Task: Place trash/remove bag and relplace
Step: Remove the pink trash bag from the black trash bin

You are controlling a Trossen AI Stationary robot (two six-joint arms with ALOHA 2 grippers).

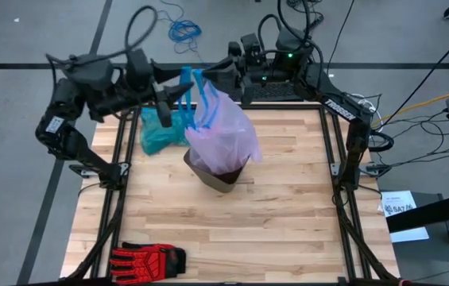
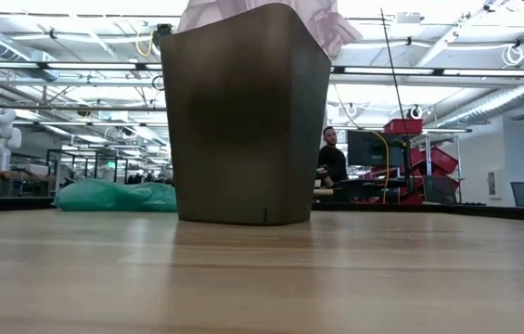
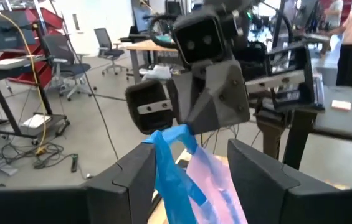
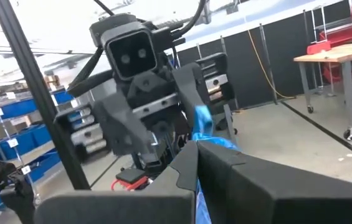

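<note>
The pale pink-lavender bag [image 1: 222, 135] is drawn up out of the brown bin [image 1: 218, 179], which stands on the table; its lower part still sits inside. In the low view the bin [image 2: 243, 121] fills the middle, with the bag [image 2: 322, 23] bunched above its rim. The blue drawstrings [image 1: 196, 86] rise from the bag's top. My right gripper [image 1: 208, 75] comes from the far side and is shut on a drawstring. My left gripper [image 3: 191, 162] is open at the bag's top, its fingers on either side of the drawstring [image 3: 169, 171]. My right gripper pinches the blue drawstring's top loop [image 4: 202, 121] between its two fingers, coming roughly level from the table's far right. The bag hangs below the hold with its bottom in the bin. My left gripper: the drawstring runs beside one finger [image 3: 132, 180]; whether it touches, I cannot tell.
A teal-green plastic bag [image 1: 160, 131] lies on the table to the left of the bin, also in the low view [image 2: 118, 195]. A red and black glove [image 1: 149, 258] lies near the front left edge. A person [image 2: 331, 158] sits in the room beyond the table.
</note>
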